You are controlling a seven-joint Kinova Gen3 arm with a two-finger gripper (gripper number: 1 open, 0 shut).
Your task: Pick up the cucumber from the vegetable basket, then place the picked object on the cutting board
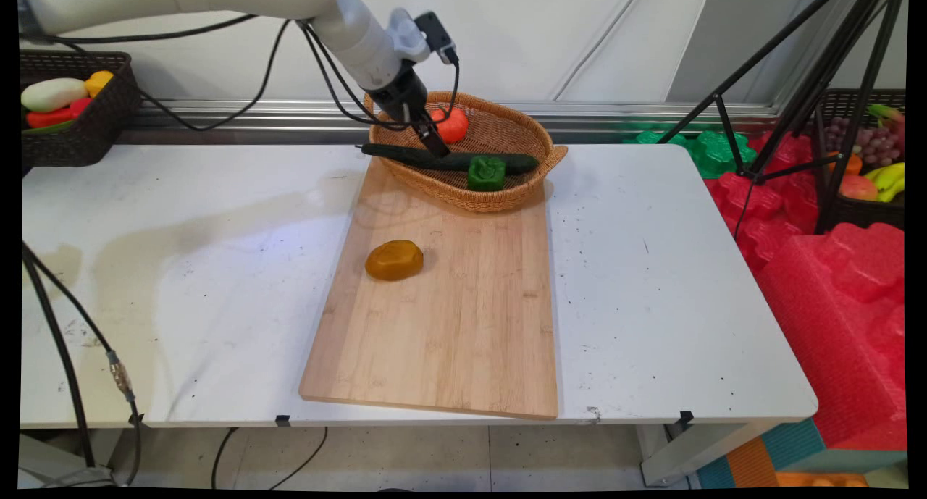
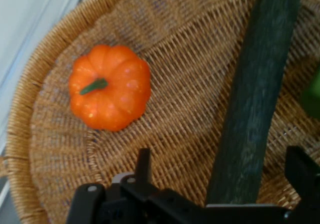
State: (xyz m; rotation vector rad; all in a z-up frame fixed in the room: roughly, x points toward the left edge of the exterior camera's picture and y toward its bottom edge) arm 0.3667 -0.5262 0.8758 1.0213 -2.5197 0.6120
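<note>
The claw (image 1: 439, 148) is hanging inside the wicker basket (image 1: 500, 126), its two fingers spread apart on either side of the cucumber (image 1: 449, 160), which is lying between them without being squeezed. The cucumber is stretching lengthwise across the basket, one tip poking over the left rim, the other reaching toward the right rim. A green pepper (image 1: 486, 173) is sitting against its near side; an orange pumpkin (image 2: 110, 87) is resting well behind. A brown potato (image 1: 394, 260) is lying on the cutting board (image 1: 449, 325) on the worktop (image 1: 181, 267).
</note>
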